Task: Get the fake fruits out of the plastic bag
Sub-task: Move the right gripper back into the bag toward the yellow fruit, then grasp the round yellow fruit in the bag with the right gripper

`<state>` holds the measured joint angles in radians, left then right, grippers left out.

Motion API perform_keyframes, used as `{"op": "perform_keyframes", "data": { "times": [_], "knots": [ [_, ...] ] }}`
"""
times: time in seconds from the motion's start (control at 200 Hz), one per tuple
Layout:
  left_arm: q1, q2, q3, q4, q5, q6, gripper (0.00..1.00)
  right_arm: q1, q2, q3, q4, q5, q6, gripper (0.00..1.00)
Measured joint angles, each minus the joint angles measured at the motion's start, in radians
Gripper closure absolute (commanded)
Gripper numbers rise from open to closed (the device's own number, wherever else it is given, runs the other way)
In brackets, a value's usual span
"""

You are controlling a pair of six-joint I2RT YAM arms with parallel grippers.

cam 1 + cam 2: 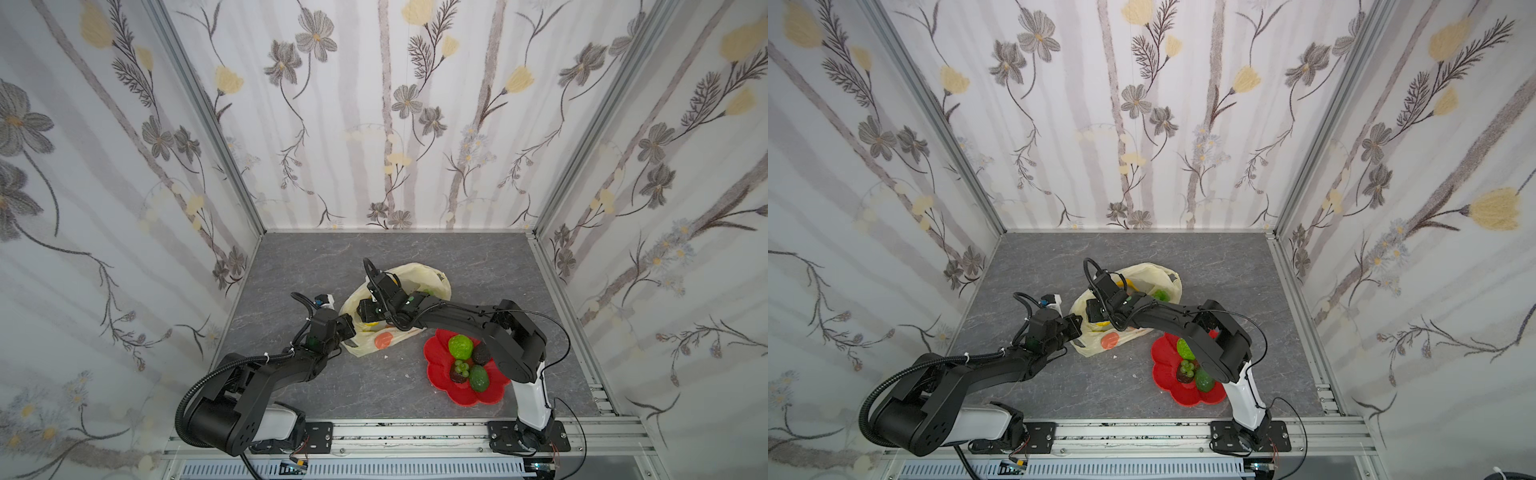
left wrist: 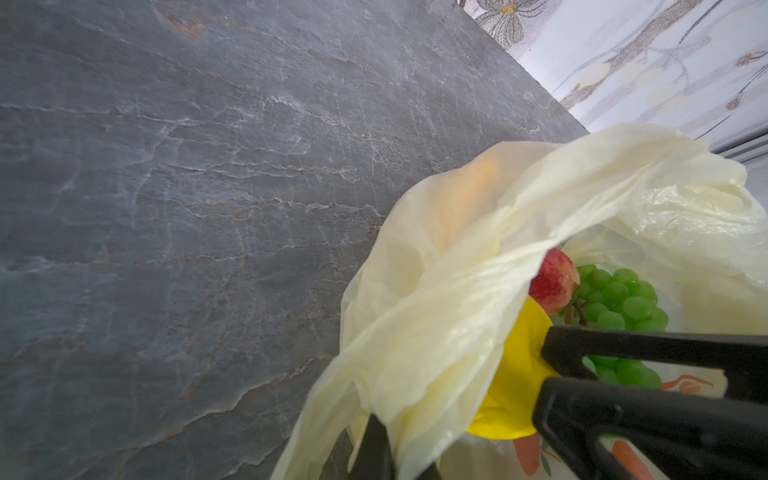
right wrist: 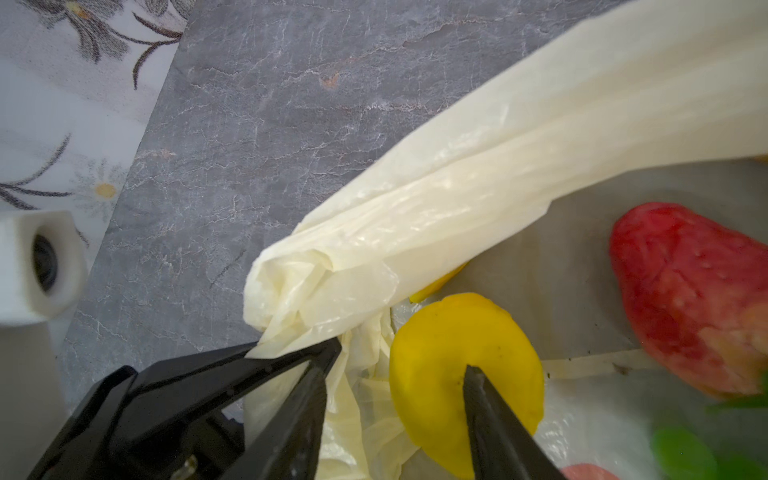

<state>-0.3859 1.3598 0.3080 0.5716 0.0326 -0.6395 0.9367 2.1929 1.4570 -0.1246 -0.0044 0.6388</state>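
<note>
REMOTE CELL: Inside the mouth of the plastic bag (image 1: 419, 276), which lies mid-table just left of and beyond the red dish (image 1: 440, 353), my right gripper (image 3: 399, 359) stands about half open at a lemon (image 3: 436, 353). One jaw crosses the lemon's face and the other lies against crumpled film beside it, so I judge nothing is gripped yet. The lemon sits at the fingertips but off-centre, away from the bag's bunched edge. Closing on it looks to need a sideways shift first. I cannot tell its long axis. My left gripper (image 1: 348, 328), pinched tight on the bag's left rim, holds the mouth up, so the right arm is the nearer. A peach (image 3: 685, 299) and a grape bunch (image 2: 623, 299) lie deeper in the bag. A bumpy green fruit (image 1: 460, 347) and an avocado (image 1: 478, 378) are already on the dish.
</note>
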Motion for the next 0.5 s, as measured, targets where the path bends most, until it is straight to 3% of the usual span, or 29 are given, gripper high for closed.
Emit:
{"op": "perform_keyframes", "data": {
  "times": [0.5],
  "knots": [
    [0.002, 0.01, 0.002, 0.0, 0.014, 0.0, 1.0, -0.032, -0.078, -0.118, -0.023, 0.06, 0.014, 0.4]
  ]
}}
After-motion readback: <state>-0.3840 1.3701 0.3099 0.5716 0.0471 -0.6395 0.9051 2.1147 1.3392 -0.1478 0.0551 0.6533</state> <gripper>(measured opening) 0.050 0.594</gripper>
